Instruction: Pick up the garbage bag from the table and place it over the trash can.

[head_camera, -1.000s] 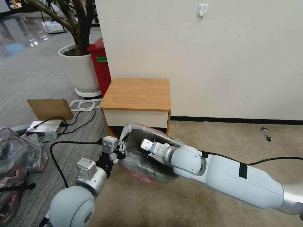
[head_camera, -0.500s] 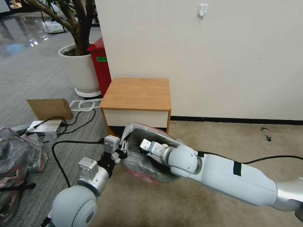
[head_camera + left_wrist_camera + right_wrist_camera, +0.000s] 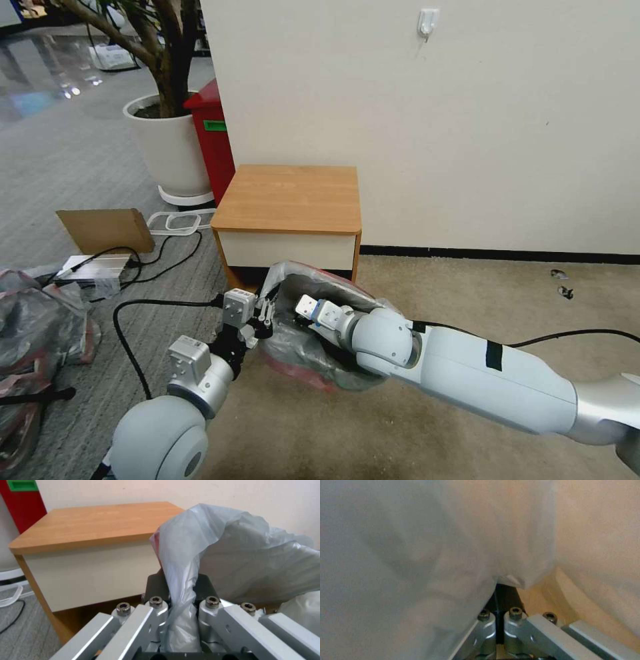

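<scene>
Far left on my floor lie a heap of plastic bags (image 3: pixel 33 327) and a black cable (image 3: pixel 130 347), near my left arm. My left gripper (image 3: pixel 265 312) pinches the near-left rim of the garbage bag (image 3: pixel 303 337), which stands open on the carpet just in front of the worktop (image 3: pixel 290 197). My right gripper (image 3: pixel 303 308) reaches inside the bag, pressed together on its film. Open carpet lies to the right.

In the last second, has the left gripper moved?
Yes. Shut on the garbage bag, the left gripper has crept a little to the robot's right; the table itself has not shifted in the head view.
</scene>
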You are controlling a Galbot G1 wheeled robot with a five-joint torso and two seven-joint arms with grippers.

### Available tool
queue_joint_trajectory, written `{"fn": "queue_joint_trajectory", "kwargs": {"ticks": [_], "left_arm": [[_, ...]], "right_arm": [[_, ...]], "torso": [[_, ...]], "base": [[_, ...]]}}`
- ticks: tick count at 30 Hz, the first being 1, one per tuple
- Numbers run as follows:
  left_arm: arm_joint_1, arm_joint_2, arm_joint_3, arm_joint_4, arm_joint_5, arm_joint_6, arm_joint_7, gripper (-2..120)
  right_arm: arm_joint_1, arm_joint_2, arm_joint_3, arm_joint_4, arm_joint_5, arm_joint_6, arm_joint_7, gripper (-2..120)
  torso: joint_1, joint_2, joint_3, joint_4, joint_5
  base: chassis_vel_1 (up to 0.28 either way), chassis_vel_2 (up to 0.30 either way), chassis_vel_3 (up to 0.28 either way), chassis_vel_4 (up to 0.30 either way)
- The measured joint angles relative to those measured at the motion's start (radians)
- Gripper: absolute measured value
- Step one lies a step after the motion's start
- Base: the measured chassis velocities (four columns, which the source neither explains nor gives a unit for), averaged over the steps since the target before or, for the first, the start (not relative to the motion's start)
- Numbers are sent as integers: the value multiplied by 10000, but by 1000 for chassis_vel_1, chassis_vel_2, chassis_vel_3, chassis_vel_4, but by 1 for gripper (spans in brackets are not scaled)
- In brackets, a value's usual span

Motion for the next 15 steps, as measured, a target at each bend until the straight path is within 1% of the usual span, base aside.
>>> {"fn": "queue_joint_trajectory", "kwargs": {"ticks": [5, 15], "left_arm": [[82, -82, -62, 32, 12, -13, 6, 7], [-75, -247, -97, 740, 85, -105, -22, 7]], "right_arm": [[-64, -86, 45, 90, 89, 0, 9, 0], [-29, -334, 215, 705, 781, 14, -8, 0]], "torso": [[0, 0, 0, 0, 0], [0, 0, 0, 0, 1]], "base": [[0, 0, 0, 0], [0, 0, 0, 0]]}}
